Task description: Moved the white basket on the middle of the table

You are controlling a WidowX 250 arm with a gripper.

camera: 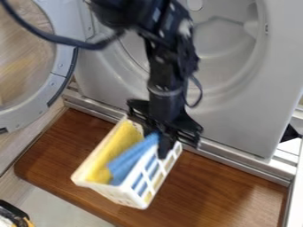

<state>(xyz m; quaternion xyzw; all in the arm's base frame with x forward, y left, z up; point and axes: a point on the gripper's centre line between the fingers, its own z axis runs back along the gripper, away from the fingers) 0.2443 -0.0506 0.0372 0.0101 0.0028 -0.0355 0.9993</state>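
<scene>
- Gripper [164, 149] is pinching the white basket [137, 195] by its far end, close to a corner; the fingers are apparently clamped on the rim there.
- Basket is sitting over the wooden table [219, 190], somewhat left of its middle in the camera view, and is leaning with the near end low. Whether its base is touching the wood, cannot tell.
- Step in hand, as judged: carrying the basket the short way to the middle. Since the hold is at one end, the load is probably wanting to swing; a low, slow path is looking best.
- Before release: letting the base settle flat, then parting the fingers and lifting straight up, so the rim is not catching.
- Container: open-topped, with lattice openings in the side wall.
- Contents: a yellow cloth [109, 156] is lying along the left; a blue cloth [134, 158] is lying beside it, near the fingers, and could be snagging on withdrawal.
</scene>
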